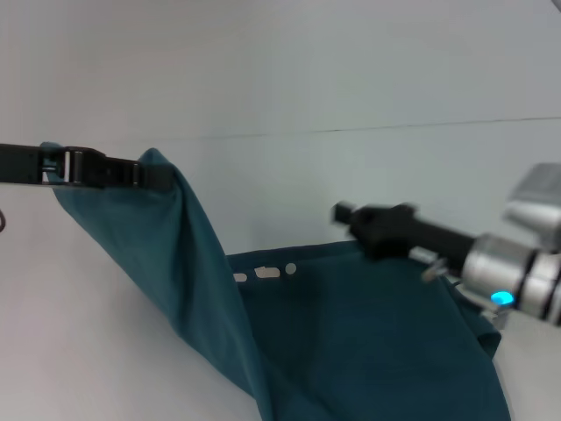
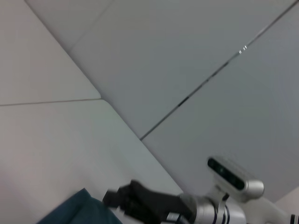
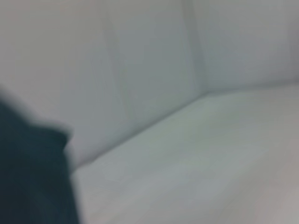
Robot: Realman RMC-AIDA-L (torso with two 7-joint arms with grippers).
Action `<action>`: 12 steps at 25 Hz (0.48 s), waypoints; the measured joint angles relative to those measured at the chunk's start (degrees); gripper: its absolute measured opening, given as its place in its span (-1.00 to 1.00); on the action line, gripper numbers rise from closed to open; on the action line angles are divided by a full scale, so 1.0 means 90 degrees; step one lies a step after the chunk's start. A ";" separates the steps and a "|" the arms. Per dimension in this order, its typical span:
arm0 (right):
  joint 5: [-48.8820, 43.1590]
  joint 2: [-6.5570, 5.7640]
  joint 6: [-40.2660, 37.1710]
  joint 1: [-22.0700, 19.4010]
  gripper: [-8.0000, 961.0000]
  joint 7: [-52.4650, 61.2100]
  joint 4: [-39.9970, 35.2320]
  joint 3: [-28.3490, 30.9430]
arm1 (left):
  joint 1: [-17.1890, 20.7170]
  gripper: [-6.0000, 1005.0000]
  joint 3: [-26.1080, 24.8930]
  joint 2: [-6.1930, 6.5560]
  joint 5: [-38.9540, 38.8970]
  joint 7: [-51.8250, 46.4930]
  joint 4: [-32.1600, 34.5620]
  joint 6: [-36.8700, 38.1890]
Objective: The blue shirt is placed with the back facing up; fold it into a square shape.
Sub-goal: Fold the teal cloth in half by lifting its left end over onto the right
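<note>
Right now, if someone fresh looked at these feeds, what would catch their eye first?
The blue shirt, with one side hoisted off the table into a steep draped fold by the left gripper, shut on the fabric at the upper left. Next, the right gripper hovering over the flat part of the shirt at center right, near white markings showing at the fold.

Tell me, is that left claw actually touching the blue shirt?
Touching. In the head view the left gripper pinches the blue shirt at its raised edge, and the cloth hangs down from it.
</note>
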 joint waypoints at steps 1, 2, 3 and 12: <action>0.0110 -0.0013 -0.0116 -0.0209 -0.99 0.0139 -0.0219 0.0090 | -0.0024 -0.87 0.0038 -0.0009 0.0000 0.0026 0.0000 0.0000; 0.0204 -0.0028 -0.0203 -0.0377 -0.99 0.0245 -0.0395 0.0158 | -0.0068 -0.87 0.0081 -0.0019 0.0000 0.0057 -0.0002 0.0004; 0.0320 -0.0037 -0.0312 -0.0582 -0.99 0.0376 -0.0595 0.0224 | -0.0104 -0.86 0.0110 -0.0026 0.0000 0.0079 -0.0004 0.0009; 0.0599 -0.0075 -0.0772 -0.1724 -0.99 0.1018 -0.1654 0.0990 | -0.0829 -0.86 0.0937 -0.0247 0.0035 0.0092 -0.0024 -0.0194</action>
